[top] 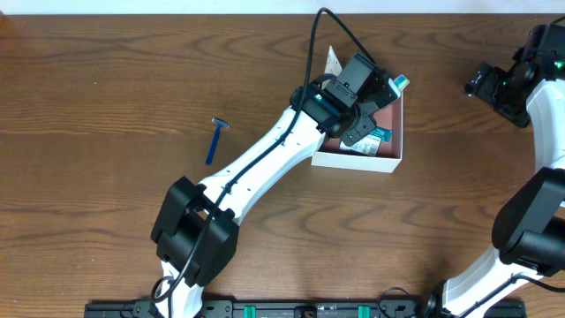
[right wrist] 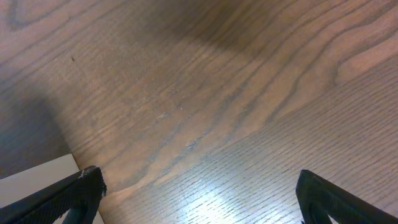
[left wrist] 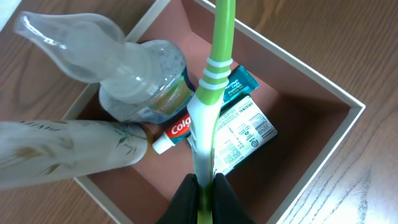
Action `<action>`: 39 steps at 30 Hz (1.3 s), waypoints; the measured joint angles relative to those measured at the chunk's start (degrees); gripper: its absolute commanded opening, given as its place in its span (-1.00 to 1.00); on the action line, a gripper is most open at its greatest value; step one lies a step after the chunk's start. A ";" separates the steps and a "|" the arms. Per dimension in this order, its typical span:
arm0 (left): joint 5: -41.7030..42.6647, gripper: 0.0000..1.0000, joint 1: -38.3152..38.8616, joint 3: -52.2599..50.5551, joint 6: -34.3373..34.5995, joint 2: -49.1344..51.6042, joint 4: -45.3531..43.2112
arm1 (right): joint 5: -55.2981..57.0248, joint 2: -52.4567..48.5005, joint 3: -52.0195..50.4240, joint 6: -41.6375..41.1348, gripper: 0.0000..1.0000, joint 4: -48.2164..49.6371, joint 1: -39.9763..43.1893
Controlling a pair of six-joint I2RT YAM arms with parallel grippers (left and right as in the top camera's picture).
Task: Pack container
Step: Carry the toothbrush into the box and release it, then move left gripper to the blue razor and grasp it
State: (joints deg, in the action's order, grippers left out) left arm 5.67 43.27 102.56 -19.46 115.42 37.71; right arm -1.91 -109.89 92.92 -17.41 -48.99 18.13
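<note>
Wood table (top: 106, 79): left gripper (left wrist: 202, 190) clamped on toothbrush (left wrist: 209, 87) over container (left wrist: 311, 149), next lower and release; right gripper (right wrist: 199, 183) wide open, empty.

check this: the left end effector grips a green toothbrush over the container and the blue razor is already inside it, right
Not quite. The blue razor is not inside the container; it lies out on the table, apart from it, as the overhead view shows. The rest holds: the left end effector grips the green toothbrush over the container.

Matt container (left wrist: 323, 134), grained wooden table (right wrist: 217, 93)
</note>
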 measured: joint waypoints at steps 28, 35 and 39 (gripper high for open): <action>-16.79 0.61 -9.38 -0.46 8.94 -15.67 11.87 | 0.02 0.00 0.00 0.00 0.98 -0.02 0.00; -15.91 0.63 -28.65 -1.73 20.24 -16.35 22.25 | 0.02 0.00 0.00 0.00 0.98 -0.02 0.00; -12.44 0.64 -34.16 -6.67 21.05 -12.55 22.38 | 0.02 0.00 0.00 0.00 0.98 0.00 0.00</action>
State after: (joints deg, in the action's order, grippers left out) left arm -6.76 9.10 95.90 1.58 102.87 60.10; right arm -1.89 -109.89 92.92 -17.41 -48.99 18.13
